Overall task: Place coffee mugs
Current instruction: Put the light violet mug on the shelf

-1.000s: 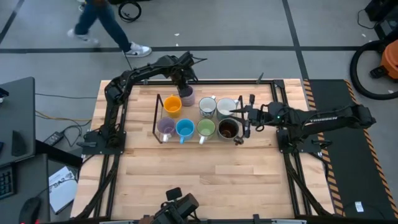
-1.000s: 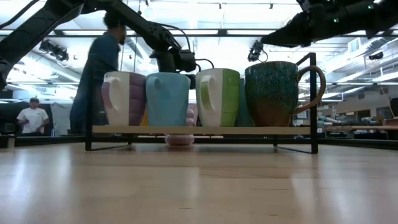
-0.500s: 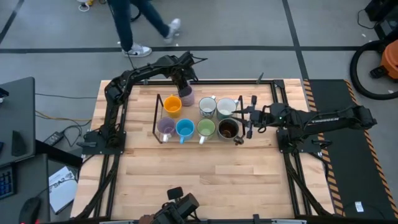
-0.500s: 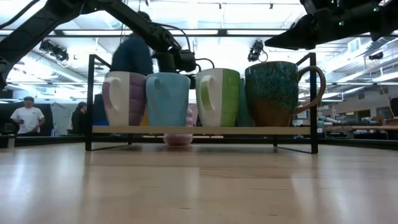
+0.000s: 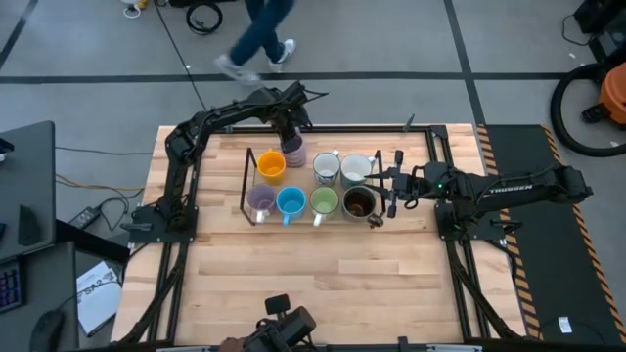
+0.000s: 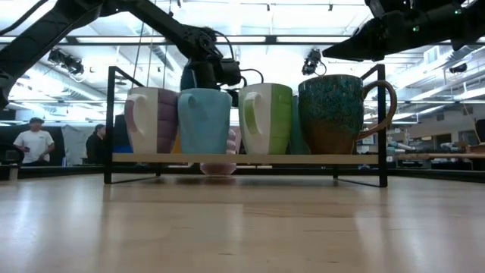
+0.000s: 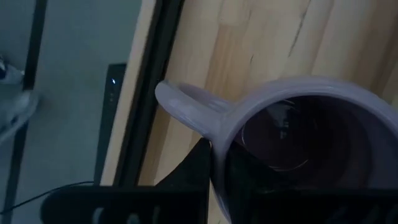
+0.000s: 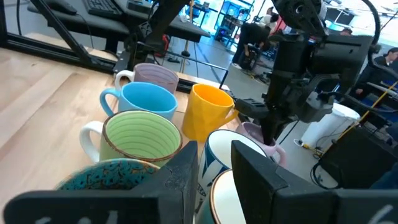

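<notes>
A black wire rack (image 5: 246, 186) holds seven mugs: orange (image 5: 271, 166), patterned white (image 5: 327, 168) and pale white (image 5: 356, 168) in the far row, lavender (image 5: 260, 202), blue (image 5: 290, 202), green (image 5: 324, 202) and dark brown (image 5: 359, 202) in the near row. A second lavender mug (image 5: 293, 153) stands behind the rack near the table's far edge. My left gripper (image 5: 290, 137) is shut on it. My right gripper (image 5: 383, 181) hovers open at the rack's right end, just right of the pale white and dark brown mugs, and touches nothing. My left gripper holds the second lavender mug by its rim (image 7: 219, 149) beside the handle (image 7: 186, 109). It comes from above, with one finger (image 7: 202, 171) outside the wall; the other is lost in the dark inside. The mug is upright; its base (image 6: 217, 170) shows low behind the rack, on the table or just above it, I cannot tell.
The near half of the table (image 5: 313, 284) is bare wood. People stand in the room beyond the far edge, and one walks past there (image 5: 256, 39). The rack's upright black end frames (image 6: 379, 121) rise above the mugs.
My right gripper has hardly moved, still open. A person has walked along the floor beyond the far edge.
</notes>
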Controlling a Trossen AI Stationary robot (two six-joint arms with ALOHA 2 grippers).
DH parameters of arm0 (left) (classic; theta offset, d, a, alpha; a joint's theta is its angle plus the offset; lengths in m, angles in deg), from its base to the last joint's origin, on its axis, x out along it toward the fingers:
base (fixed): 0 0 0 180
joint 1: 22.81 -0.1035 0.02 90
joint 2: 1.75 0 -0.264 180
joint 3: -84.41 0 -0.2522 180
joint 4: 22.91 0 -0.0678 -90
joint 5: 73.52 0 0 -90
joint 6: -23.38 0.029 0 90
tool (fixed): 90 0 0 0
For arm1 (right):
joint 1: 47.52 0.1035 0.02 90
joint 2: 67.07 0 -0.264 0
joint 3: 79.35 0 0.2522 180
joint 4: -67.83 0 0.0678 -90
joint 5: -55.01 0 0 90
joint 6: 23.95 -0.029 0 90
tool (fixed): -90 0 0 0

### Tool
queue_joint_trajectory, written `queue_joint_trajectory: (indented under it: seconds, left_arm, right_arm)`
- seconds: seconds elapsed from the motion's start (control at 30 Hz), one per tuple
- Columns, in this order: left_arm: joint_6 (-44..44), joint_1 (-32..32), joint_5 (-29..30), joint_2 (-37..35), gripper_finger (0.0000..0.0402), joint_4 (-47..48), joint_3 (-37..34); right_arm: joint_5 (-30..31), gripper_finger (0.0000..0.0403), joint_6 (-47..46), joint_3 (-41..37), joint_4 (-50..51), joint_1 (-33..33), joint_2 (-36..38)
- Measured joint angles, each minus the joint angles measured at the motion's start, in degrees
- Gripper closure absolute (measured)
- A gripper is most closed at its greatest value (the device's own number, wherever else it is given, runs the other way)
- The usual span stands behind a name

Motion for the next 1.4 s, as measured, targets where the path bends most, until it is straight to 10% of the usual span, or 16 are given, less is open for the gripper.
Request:
queue_joint_trajectory:
  seconds: [0.67,1.4]
  left_arm:
    - [0.6,1.8,0.5,-0.1,0.0373,13.6,17.8]
    - [-1.0,6.0,2.0,0.0,0.0373,19.2,18.1]
  right_arm:
    - [-0.1,0.0300,-1.5,0.0,0.4,0.0,0.0]
    - [-1.1,0.0300,-2.0,0.0,0.8,0.2,0.0]
